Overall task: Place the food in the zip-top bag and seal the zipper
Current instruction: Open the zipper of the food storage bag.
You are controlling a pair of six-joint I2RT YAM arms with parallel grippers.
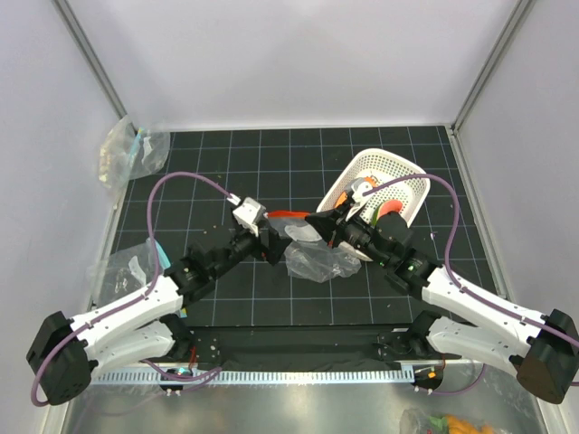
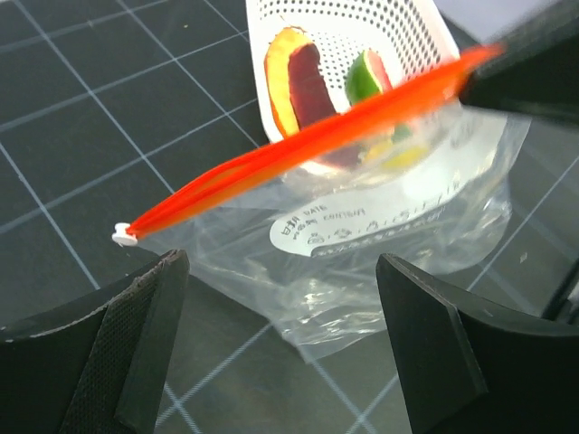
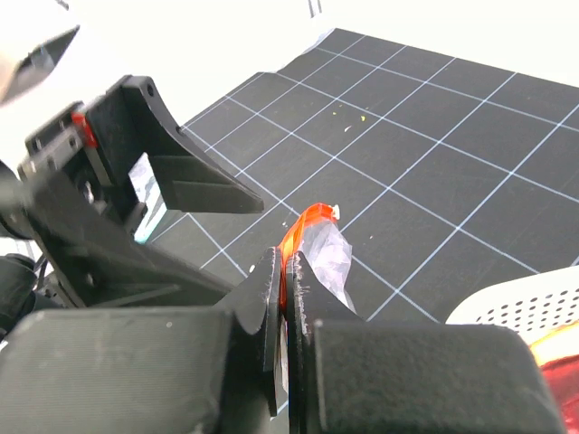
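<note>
The clear zip-top bag (image 1: 317, 259) hangs crumpled at the middle of the mat, its red-orange zipper (image 2: 298, 145) stretched taut. My right gripper (image 3: 289, 271) is shut on one end of the zipper (image 3: 308, 221). My left gripper (image 2: 280, 271) stands open just short of the bag (image 2: 380, 244), near the zipper's free end, with nothing between its fingers. The food stays in the white basket (image 2: 362, 36) behind the bag: an orange and dark red piece (image 2: 298, 81) and a green-rinded slice (image 2: 366, 77). A yellow piece (image 2: 403, 158) shows through the plastic.
The white basket (image 1: 380, 185) lies tilted at the back right, beside my right arm. Other clear bags lie at the back-left corner (image 1: 131, 154) and along the left edge (image 1: 127, 267). Grey walls close in three sides of the mat.
</note>
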